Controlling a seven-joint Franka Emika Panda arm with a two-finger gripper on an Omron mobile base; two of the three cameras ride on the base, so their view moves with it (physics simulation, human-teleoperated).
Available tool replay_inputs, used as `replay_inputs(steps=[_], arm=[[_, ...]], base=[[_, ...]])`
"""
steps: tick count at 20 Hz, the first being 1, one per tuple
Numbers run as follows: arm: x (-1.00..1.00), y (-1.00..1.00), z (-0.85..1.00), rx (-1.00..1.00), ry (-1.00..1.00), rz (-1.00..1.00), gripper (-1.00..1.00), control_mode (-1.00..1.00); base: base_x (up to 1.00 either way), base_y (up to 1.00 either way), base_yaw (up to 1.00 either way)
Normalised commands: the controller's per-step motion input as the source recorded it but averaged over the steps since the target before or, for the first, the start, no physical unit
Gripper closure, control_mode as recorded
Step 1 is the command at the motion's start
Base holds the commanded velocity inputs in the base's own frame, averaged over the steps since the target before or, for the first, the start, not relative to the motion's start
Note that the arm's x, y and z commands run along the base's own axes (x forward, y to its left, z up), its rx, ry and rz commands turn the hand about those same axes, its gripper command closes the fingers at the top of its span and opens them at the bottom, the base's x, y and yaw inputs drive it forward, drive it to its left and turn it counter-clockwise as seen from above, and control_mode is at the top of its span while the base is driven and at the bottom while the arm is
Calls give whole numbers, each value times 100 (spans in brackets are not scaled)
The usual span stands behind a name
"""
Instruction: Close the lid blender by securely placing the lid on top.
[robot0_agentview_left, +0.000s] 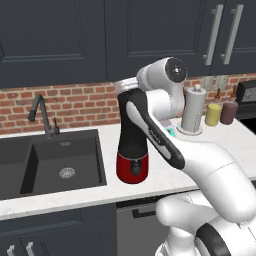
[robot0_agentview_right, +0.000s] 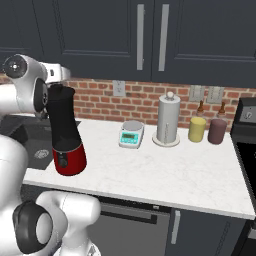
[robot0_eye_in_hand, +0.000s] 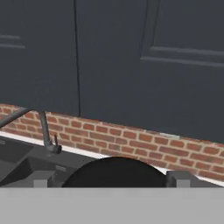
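A glossy white robot arm (robot0_agentview_left: 210, 170) made of thick, rounded tube segments joined by bulbous elbows. Dark grey to black rings and caps mark the joints, among them a round dark disc on the top joint and another low on the base. One long link carries a black stripe along its length. In the hand view, two small dark grey fingers (robot0_eye_in_hand: 43, 179) with blocky, squared tips rise from the bottom edge

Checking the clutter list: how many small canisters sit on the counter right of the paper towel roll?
2: a yellow canister just right of the paper towel roll, and a maroon canister beside it, nearer the stove. None looks hidden.
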Motion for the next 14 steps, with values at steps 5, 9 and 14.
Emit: replay_inputs(steps=[5,9,14], arm=[[-99,-12,19,10,-7,-8,-100,-100],[-83,-45,2,11,0,-10,-100,-100],[-41,-90,-1,10,1,-11,-100,-100]], base=[[0,0,0],[0,0,0],[0,0,0]])
